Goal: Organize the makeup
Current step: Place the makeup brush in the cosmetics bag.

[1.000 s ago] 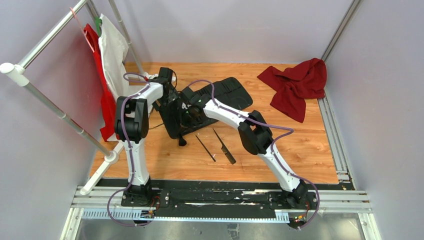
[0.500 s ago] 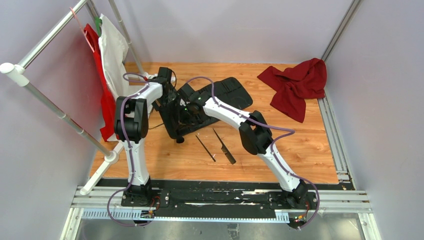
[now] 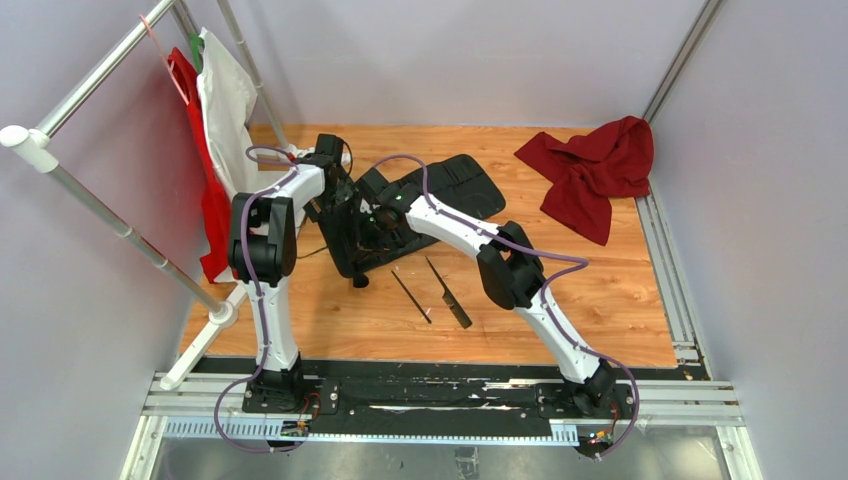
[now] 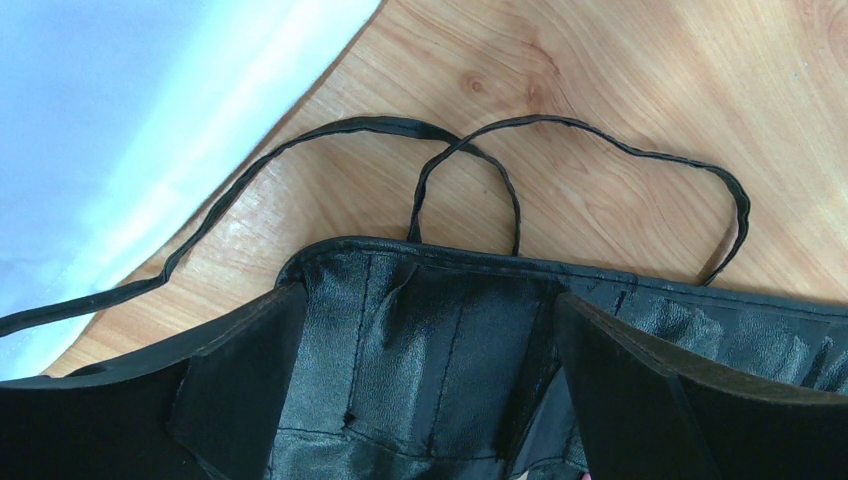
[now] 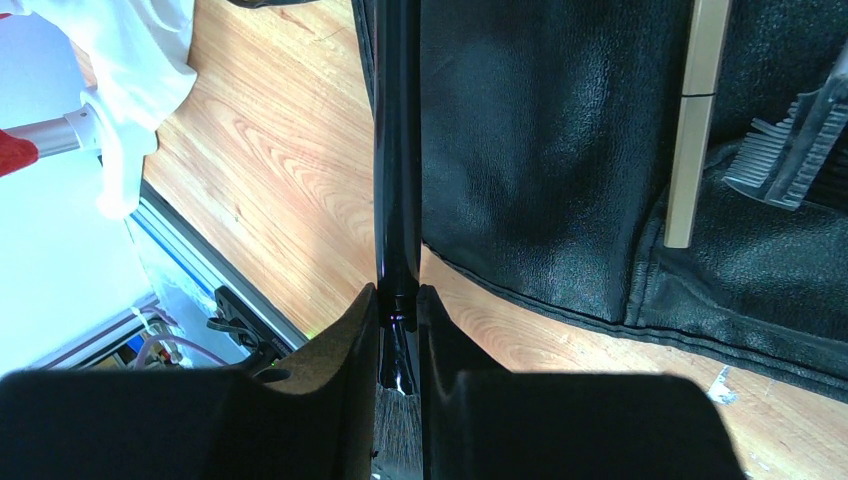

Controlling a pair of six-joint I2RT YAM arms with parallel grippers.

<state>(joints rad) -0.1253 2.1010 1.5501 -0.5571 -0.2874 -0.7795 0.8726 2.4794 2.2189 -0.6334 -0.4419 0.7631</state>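
While the right pincer [image 5: 397, 330] is clamped narrow on a slim black-handled makeup brush [image 5: 396, 150], gripping it just above the bristles, the handle points away from the wrist and runs along the left end of the long black leather-like roll-up case [image 5: 520, 150], partly over bare wood; its far tip is out of the right wrist view, so whether it has entered a slot cannot be told.

The left pincer [image 4: 430, 295] stands wide over the far corner of the same end of the case, one finger either side of the stitched pockets; it seems to be steadying the fabric, though contact is not clear; thin black tie cords [image 4: 470, 160] loop on the wood beyond.

Some of the work looks done: a tan-handled brush [image 5: 700, 120] sits in a pocket, and a grey toothed comb piece [image 5: 785, 150] lies beside it on the case; how many others are stowed is hidden by the arms in the overhead view.

Left to do, as I judge it: seat the held brush; then fetch the thin dark brush [image 3: 411, 296] and the black comb [image 3: 448, 293], which lie side by side on the wooden tabletop [image 3: 620, 290], near the case yet apart from it; so the job seems past its start but not near its end.
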